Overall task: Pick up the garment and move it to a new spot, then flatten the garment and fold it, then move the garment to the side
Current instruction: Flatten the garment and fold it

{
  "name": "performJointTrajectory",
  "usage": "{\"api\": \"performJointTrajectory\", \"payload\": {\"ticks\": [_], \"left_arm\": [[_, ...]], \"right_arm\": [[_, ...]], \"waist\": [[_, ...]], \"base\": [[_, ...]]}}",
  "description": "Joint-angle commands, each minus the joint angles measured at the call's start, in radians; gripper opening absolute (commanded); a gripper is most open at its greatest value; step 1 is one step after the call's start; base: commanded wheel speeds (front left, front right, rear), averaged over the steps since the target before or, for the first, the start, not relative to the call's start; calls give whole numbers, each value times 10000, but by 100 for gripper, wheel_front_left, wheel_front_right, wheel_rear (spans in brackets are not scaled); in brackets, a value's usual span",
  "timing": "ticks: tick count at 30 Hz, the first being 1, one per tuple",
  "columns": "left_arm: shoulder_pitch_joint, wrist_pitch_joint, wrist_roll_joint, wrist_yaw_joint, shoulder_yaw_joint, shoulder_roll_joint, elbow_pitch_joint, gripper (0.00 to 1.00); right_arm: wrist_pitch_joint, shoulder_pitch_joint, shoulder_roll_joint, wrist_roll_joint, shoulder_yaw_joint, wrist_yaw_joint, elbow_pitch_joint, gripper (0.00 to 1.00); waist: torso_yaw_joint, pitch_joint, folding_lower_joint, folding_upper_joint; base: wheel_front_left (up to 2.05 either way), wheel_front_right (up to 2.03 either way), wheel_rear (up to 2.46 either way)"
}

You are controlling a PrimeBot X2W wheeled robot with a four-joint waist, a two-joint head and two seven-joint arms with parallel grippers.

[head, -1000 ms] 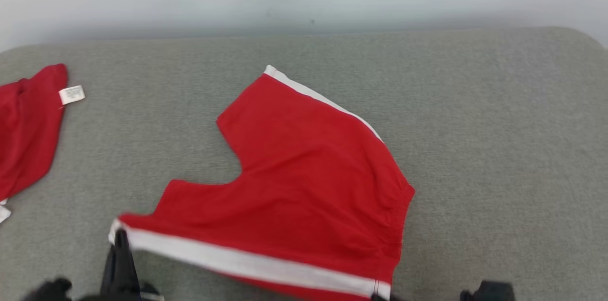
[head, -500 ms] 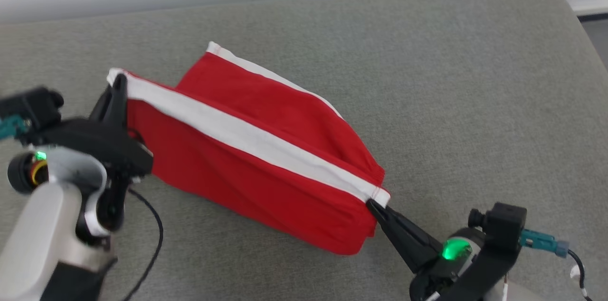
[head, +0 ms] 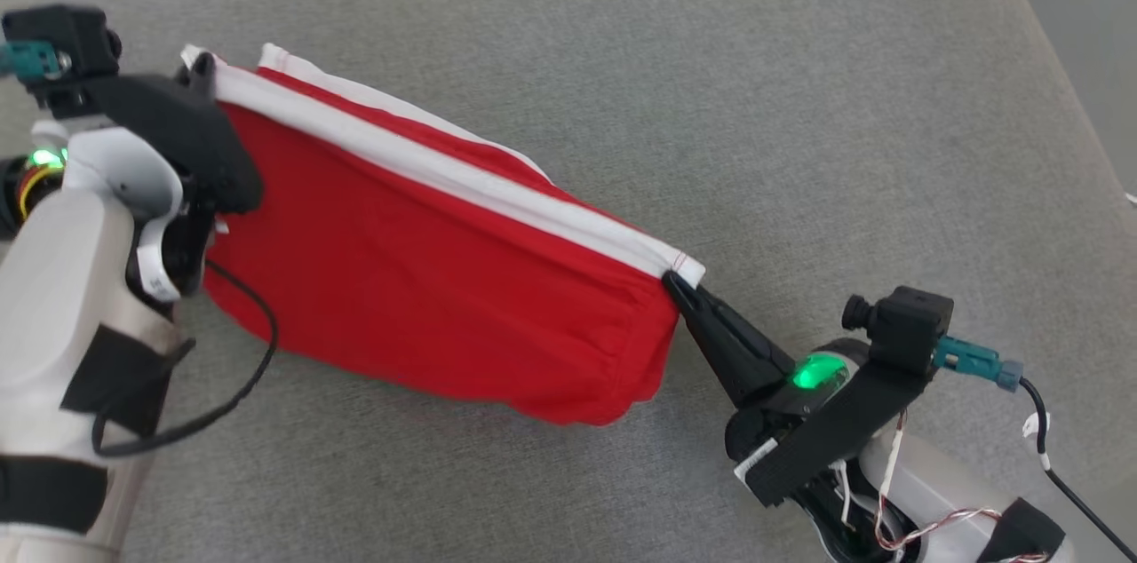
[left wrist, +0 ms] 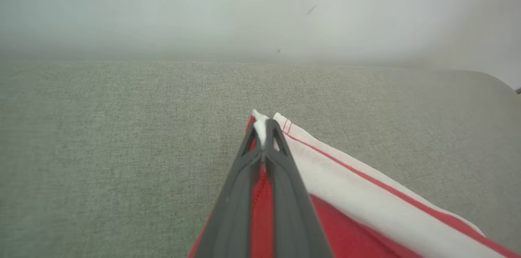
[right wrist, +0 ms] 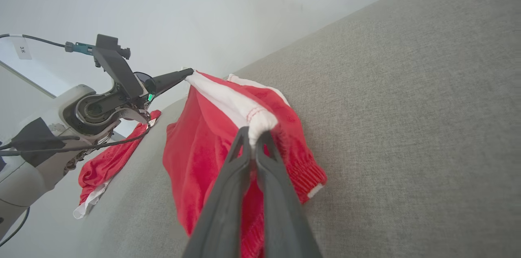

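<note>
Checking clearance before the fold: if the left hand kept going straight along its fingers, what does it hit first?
Past the shorts corner pinched in the left hand, the line runs low over bare grey cushion toward the pale wall. Probably the cushion first, or the wall if it clears the far edge; depth is unclear.

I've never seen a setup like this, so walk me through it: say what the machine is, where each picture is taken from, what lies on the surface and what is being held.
This is a wheeled robot with two arms, each ending in a two-fingered gripper. The wide picture comes from a camera on its head, looking down at a grey padded surface. The other two come from cameras on its wrists, each looking along that arm's own dark fingers.

The red shorts with white side stripes are the garment being folded. The left gripper is shut on one end of a white stripe, and the right gripper is shut on the other end, at the waistband. The cloth hangs between them, one half being carried over the other.

The right wrist view also shows a second red garment farther off.
</note>
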Motion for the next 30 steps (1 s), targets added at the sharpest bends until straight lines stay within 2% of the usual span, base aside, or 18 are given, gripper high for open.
{"api": "performJointTrajectory", "payload": {"ticks": [1, 10, 18, 19, 20, 21, 22, 23, 30], "left_arm": [[-355, -119, 96, -112, -80, -112, 340, 0], [-1303, -523, 307, -523, -415, -422, 2172, 0], [-1688, -1355, 351, -1275, -649, -698, 3147, 0], [-1716, -1489, 392, -1340, -685, -717, 3259, 28], [-1751, -1639, 386, -1393, -674, -732, 3371, 80], [-1734, -1741, 366, -1406, -677, -749, 3514, 100], [-1701, -1809, 389, -1497, -730, -769, 3656, 100], [-1707, -1913, 399, -1560, -773, -805, 3752, 100], [-1395, -2893, 83, -1936, -794, -986, 4318, 100]], "right_arm": [[-7, -101, 98, -114, -39, 14, 170, 0], [-9, -481, 611, -464, 84, 14, 929, 0], [-7, -641, 1188, -1119, 11, 14, 1691, 0], [-7, -656, 1249, -1150, 12, 14, 1752, 0], [-7, -664, 1306, -1166, 39, 14, 1806, 4], [-7, -668, 1342, -1169, 115, 14, 1872, 42], [-9, -689, 1380, -1162, 139, 14, 1923, 82], [-7, -686, 1402, -1102, 141, 14, 1979, 100], [-7, -132, 944, -971, -158, 14, 2002, 100]], "waist": [[-161, 132, -2, -2], [-394, 247, -2, -2], [-484, 298, -2, -2], [-496, 286, -2, -2], [-501, 276, -2, -2], [-502, 245, -2, -2], [-507, 209, -2, -2], [-502, 174, -2, -2], [-288, -595, -2, -2]], "base": [[0, 0, 0], [0, 0, 0], [0, 0, 0], [0, 0, 0], [0, 0, 0], [0, 0, 0], [0, 0, 0], [0, 0, 0], [0, 0, 0]]}}
